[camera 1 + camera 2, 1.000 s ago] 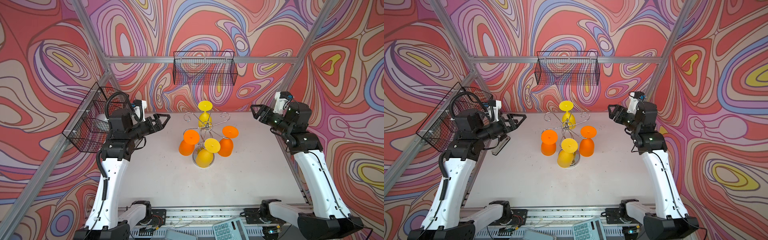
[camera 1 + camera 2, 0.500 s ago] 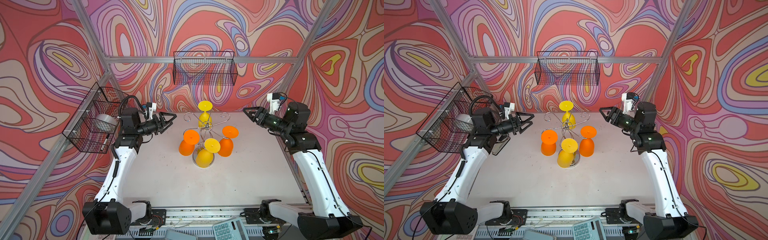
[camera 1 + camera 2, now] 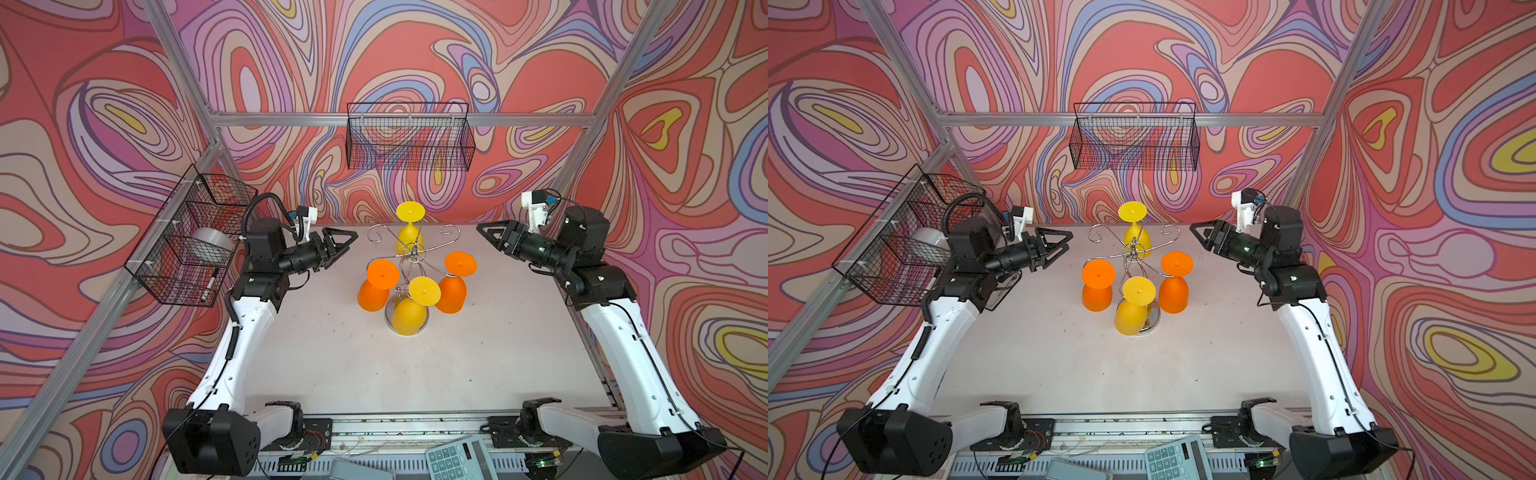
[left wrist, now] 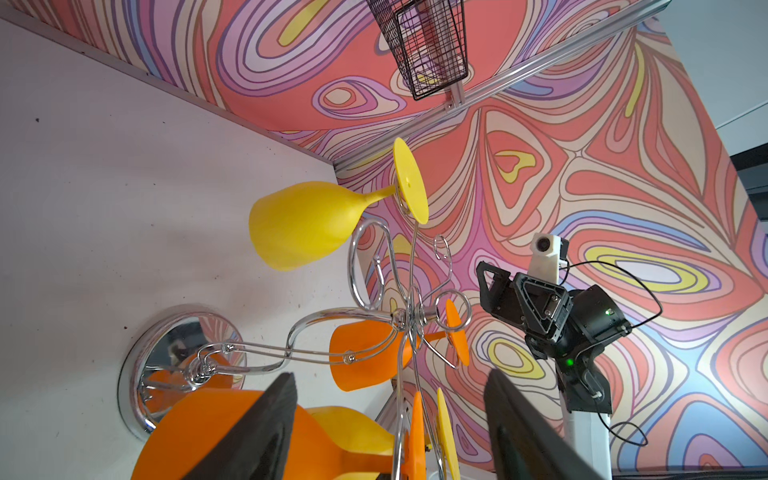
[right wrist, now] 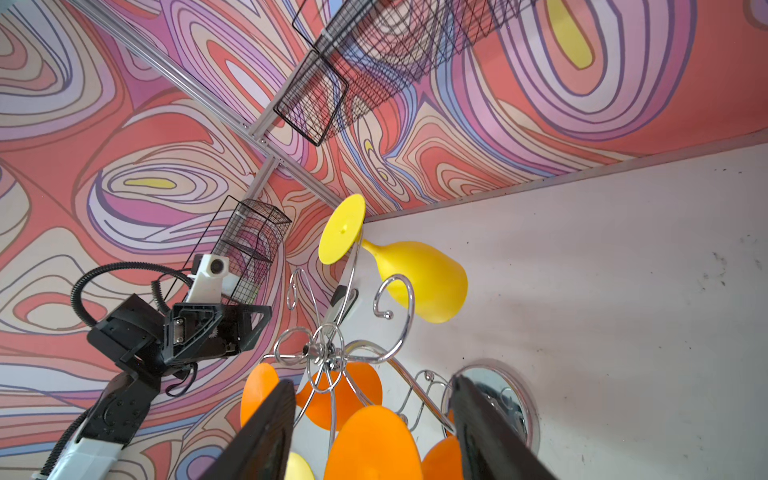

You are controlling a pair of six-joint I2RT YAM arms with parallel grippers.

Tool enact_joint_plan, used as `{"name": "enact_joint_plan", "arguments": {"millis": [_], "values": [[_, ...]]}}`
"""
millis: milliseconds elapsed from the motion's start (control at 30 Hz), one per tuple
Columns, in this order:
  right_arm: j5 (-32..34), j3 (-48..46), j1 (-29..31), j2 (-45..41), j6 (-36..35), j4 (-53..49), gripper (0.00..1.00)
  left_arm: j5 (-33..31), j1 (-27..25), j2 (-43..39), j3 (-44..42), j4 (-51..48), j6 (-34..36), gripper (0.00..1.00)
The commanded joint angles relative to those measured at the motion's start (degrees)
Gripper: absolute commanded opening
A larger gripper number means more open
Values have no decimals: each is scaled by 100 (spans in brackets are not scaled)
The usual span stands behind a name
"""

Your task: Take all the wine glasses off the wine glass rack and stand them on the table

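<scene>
The chrome wine glass rack [image 3: 412,254] stands mid-table on its round mirror base [image 3: 1152,322]. Several plastic wine glasses hang from it upside down: a yellow one at the back [image 3: 409,237], an orange one on the left [image 3: 372,294], an orange one on the right [image 3: 452,291] and a yellow one in front [image 3: 409,315]. My left gripper [image 3: 347,245] hovers open just left of the rack, facing the left orange glass [image 4: 216,436]. My right gripper [image 3: 488,237] hovers open to the rack's right, facing the right orange glass [image 5: 374,444]. Neither gripper touches anything.
A black wire basket [image 3: 409,137] hangs on the back wall. Another basket [image 3: 191,237] on the left wall holds a silver round object and a pen. A calculator [image 3: 461,459] lies beyond the white table's [image 3: 374,374] front edge.
Both arms have swung inward, bringing their grippers closer to the rack from each side. Both pairs of jaws have narrowed a little but stay open.
</scene>
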Motion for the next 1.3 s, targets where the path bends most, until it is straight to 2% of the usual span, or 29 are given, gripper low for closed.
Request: {"name": "enact_joint_plan", "arguments": {"millis": [0,167,400,633,767,967,1167,1267], "values": [[243,-130,126,-73,-306,-502,60,-241,-5,-281,-43,-767,517,71],[303,-247,163,-99,-340,-746,58,-337,-5,-451,-163,-842,560,71],[55,-459,163,15,-4,-542,56,-236,-110,-289,-330,72,16,68],[182,-420,164,6,2,-356,56,-737,-678,61,-26,54,591,64],[255,-286,168,88,-39,-355,56,-723,-690,178,-151,690,300,63],[151,-297,163,147,60,-150,56,-709,-699,508,-109,1329,-60,57],[109,-300,168,129,29,-123,56,-672,-699,649,-133,1703,-290,51],[56,-288,166,120,12,-197,56,-732,-706,542,-131,1595,-176,51]]}}
